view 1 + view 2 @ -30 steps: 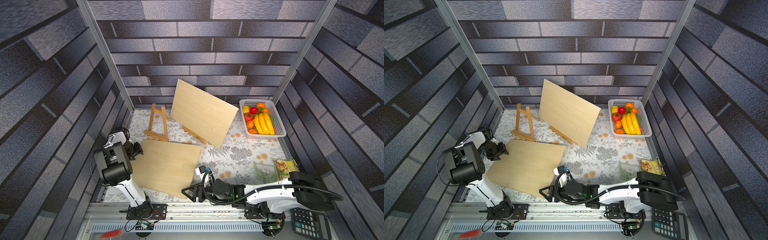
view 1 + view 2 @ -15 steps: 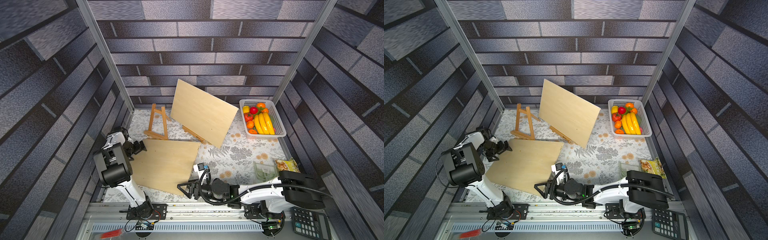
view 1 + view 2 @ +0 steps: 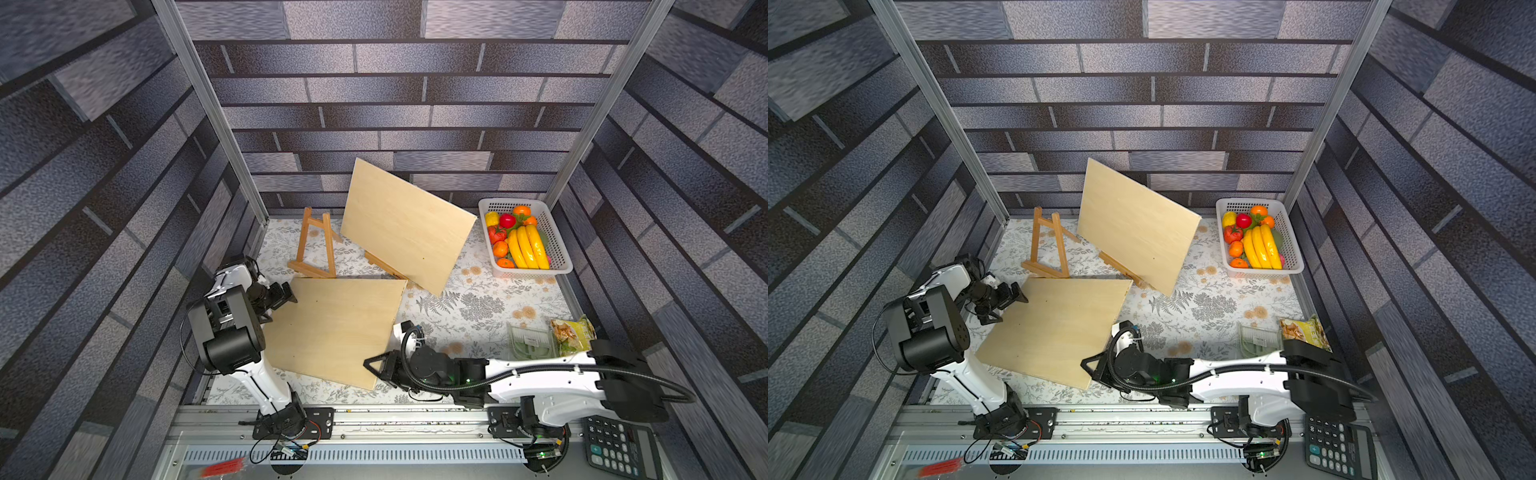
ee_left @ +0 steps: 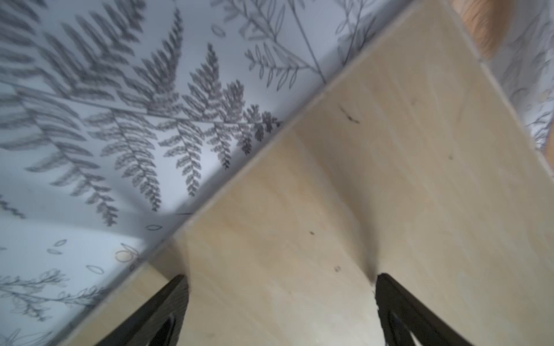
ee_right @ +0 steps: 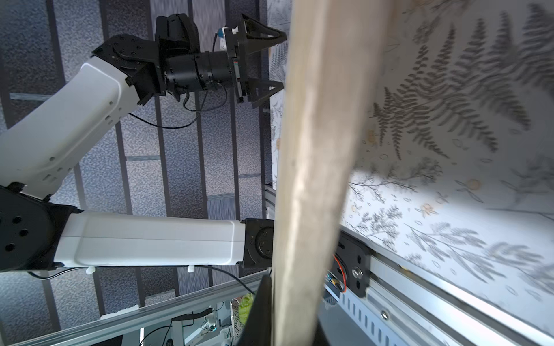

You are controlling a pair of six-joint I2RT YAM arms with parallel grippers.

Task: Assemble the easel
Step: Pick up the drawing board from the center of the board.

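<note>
Step in hand: the loose board looks set to be lifted onto the empty easel. That's judged from the layout, not a given.
Loose board: found toward the front-left corner of the tabletop, turned at a slant, its far edge just beside the easel's foot.
Empty easel: stood upright near the back-left corner, nothing carried on it.
Other board: already leaned on a second easel at the middle of the back edge, so that half can be counted as done.
Right end effector: clamped on the loose board's right edge, close to its near corner. In the right wrist view the board's edge is seen running straight out from the jaws.
Left end effector: jaws spread wide at the board's far-left corner, nothing gripped. Contact can't be told.
How it should be done: the left grip should be closed before any real lift, so the board isn't twisted from one corner. It's best raised level, tipped upright only once clear of the easel, then lowered until the bottom edge is seated on the ledge.
Watch out: the easel looks light — it could be knocked over by a swinging corner.
Fruit basket: parked at the back-right corner, well apart, not involved.
</note>
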